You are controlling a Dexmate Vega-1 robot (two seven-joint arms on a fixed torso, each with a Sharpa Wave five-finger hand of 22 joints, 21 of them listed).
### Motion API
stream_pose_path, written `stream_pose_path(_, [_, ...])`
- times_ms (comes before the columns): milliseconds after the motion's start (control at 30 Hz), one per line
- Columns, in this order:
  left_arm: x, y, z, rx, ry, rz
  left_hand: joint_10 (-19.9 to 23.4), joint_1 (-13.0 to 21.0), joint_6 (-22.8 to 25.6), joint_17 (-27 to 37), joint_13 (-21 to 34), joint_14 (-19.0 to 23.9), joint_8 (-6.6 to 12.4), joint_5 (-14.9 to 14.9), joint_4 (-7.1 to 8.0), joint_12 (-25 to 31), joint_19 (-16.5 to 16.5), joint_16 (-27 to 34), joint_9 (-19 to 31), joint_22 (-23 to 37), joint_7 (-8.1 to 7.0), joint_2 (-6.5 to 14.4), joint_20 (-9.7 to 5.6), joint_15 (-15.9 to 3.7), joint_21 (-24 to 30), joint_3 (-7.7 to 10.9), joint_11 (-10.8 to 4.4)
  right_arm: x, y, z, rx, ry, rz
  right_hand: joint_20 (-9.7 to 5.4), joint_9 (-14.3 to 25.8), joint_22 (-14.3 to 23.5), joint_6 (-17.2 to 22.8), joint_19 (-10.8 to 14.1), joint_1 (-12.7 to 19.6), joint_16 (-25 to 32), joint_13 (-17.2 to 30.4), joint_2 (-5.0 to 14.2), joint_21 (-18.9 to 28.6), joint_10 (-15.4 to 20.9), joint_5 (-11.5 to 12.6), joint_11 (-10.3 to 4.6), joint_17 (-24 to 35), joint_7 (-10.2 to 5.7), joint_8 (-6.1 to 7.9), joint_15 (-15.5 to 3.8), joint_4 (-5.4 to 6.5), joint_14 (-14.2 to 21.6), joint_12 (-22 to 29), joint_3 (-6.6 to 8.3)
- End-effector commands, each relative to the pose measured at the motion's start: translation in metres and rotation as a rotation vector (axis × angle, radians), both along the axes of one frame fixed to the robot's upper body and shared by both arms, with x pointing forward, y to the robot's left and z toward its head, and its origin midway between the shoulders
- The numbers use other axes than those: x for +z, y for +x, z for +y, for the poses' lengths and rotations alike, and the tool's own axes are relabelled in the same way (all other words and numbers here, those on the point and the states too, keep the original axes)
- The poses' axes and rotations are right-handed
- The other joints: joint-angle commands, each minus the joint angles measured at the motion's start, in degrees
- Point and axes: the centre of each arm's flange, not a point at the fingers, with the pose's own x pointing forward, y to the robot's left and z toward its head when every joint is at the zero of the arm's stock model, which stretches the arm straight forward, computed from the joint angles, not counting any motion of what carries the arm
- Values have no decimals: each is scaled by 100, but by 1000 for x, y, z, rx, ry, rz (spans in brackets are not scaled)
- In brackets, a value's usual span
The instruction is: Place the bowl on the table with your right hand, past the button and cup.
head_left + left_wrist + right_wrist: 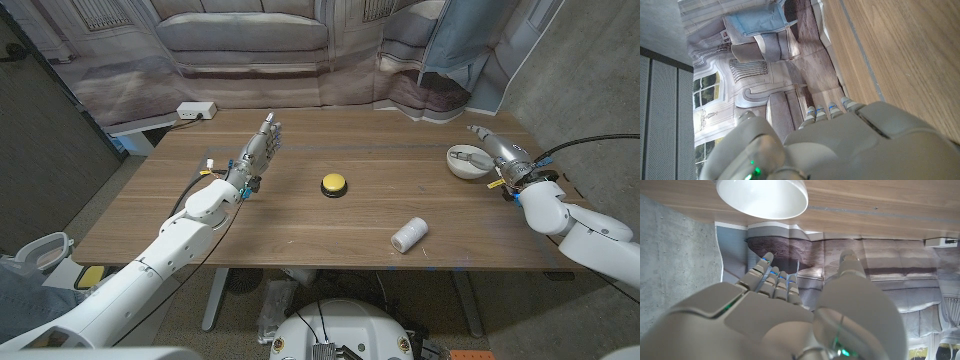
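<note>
Desk (pixel 340 225) of wood is shown carrying all the task's things, with a printed backdrop hung behind its far edge. Left robot hand (pixel 258 152) is seen raised at the far left of the desk, fingers straight and apart, holding nothing. Right robot hand (pixel 497 152) is seen at the far right, beside the bowl (pixel 466 161), fingers loosely spread; in the right wrist view the bowl (pixel 762 197) lies apart from the fingertips (pixel 766 259), so nothing is judged to be gripped. The bowl, white, already stands on the desk at the far right, with the right hand's thumb showing over it. The cup (pixel 409 234), white, lies on its side near the front edge, right of centre. The button (pixel 334 185), yellow on a black base, sits at mid-desk.

Risks are judged as follows. Because the bowl stands close to the right edge of the desk, a sideways brush during withdrawal could push it toward that edge. Because the cup lies on its side, it could be set rolling by any low sweep of the right arm. The button could be pressed by a careless crossing toward mid-desk.
</note>
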Motion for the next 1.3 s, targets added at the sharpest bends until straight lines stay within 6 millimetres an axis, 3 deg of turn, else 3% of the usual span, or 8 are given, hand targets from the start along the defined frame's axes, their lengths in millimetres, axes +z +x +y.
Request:
stream_pose_path(33, [2,-1,2,0,6,-2,-11,-39,25,24,16,10,-8,3,20,12,-45,19,14,12,-12,9,-197,8,27,-49,-11,-2,1,3,-42,-67,23,-9,36,6,-171,74,114,11,29,-8,15,-57,-21,48,27,137,-41,3,-4,36,23,39])
stream_pose_path(900, [3,0,-4,-14,12,-5,-27,-73,20,24,16,-8,-18,2,45,5,-50,13,14,11,-16,8,-194,0,27,-111,-12,-6,1,3,-93,-159,83,-23,51,-1,-142,206,268,26,36,-142,25,-70,12,54,29,97,48,-31,-25,120,52,27])
stream_pose_path(1300, [-2,1,-6,-19,14,1,-38,-84,5,23,16,-17,-26,4,54,1,-68,11,13,10,-15,3,-182,4,22,-153,-10,-9,9,0,-99,-159,89,-81,55,6,135,414,356,83,37,-148,64,267,64,-78,35,-41,164,-203,18,372,180,37])
